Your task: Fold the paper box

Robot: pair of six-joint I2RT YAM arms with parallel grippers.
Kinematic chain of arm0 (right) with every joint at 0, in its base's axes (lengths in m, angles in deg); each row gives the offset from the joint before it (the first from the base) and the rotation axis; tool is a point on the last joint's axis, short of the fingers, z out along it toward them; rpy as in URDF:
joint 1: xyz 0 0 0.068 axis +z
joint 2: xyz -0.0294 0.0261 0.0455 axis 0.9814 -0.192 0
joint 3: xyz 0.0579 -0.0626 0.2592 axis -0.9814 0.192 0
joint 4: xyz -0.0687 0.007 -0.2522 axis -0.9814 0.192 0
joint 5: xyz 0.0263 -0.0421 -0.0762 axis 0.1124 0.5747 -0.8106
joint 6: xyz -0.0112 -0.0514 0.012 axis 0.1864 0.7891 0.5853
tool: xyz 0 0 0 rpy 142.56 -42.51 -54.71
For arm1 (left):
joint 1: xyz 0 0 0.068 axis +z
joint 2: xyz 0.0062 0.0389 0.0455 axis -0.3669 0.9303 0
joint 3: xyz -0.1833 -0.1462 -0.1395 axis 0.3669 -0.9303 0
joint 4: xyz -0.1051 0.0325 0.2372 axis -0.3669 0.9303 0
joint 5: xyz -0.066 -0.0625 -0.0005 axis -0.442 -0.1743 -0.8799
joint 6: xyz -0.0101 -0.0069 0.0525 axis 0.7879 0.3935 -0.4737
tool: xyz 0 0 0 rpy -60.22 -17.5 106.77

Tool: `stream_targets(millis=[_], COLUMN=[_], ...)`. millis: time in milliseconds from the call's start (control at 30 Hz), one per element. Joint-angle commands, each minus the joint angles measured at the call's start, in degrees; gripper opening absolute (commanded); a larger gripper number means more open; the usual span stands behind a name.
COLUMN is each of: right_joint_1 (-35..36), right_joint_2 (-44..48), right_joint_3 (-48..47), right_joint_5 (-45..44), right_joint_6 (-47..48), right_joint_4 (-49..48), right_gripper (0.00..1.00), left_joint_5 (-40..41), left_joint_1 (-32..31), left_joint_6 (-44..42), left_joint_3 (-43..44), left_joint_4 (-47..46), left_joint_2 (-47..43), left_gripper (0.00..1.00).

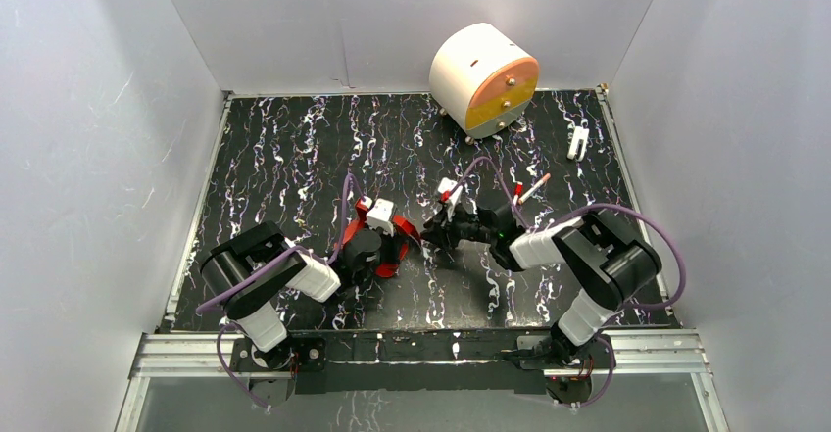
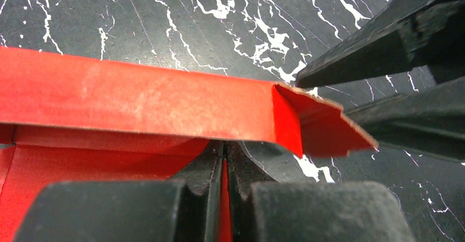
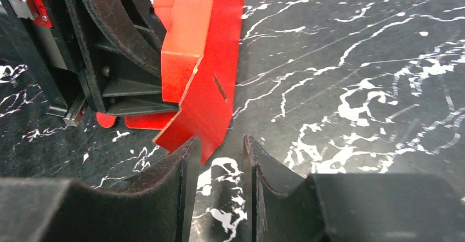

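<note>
The paper box (image 1: 400,234) is bright red card, partly folded, at the middle of the mat. My left gripper (image 1: 380,252) is shut on one of its lower panels; in the left wrist view a thin red edge sits pinched between the jaws (image 2: 225,146), and a long folded wall (image 2: 137,96) with an end flap runs across above them. My right gripper (image 1: 431,238) is open just right of the box. In the right wrist view its fingertips (image 3: 217,140) stand apart, with the box's slotted flap (image 3: 205,105) hanging right in front of the left finger.
A white-and-orange drum (image 1: 483,79) stands at the back. Two red-capped white pens (image 1: 530,192) (image 1: 449,191) lie behind the grippers. A small white piece (image 1: 578,142) lies at the back right. Grey walls close in three sides of the mat.
</note>
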Motion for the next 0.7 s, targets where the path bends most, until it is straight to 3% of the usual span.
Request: stream_targets(millis=[0,467,667], right_joint_1=[1.7,3.7,3.7], right_joint_2=[-2.9,-8.4,-9.5], right_joint_3=[-3.4,-2.4,-2.8], right_joint_5=[3.9,-0.9,0.0], right_joint_6=[0.5,-1.8,-2.0], right_joint_4=[-4.5,-15.1,-15.4], right_gripper=[0.43,0.43,0.43], left_joint_5=[-1.3,-3.1,-3.5], left_joint_1=[0.6,0.7,1.1], left_joint_6=[0.5,1.5,3.2], left_joint_3=[-0.2,-0.4,-2.1], left_joint_4=[-1.7,-1.7,-1.4], left_joint_2=[-1.8,-3.2,-7.4], left_gripper=[0.00,0.00,0.17])
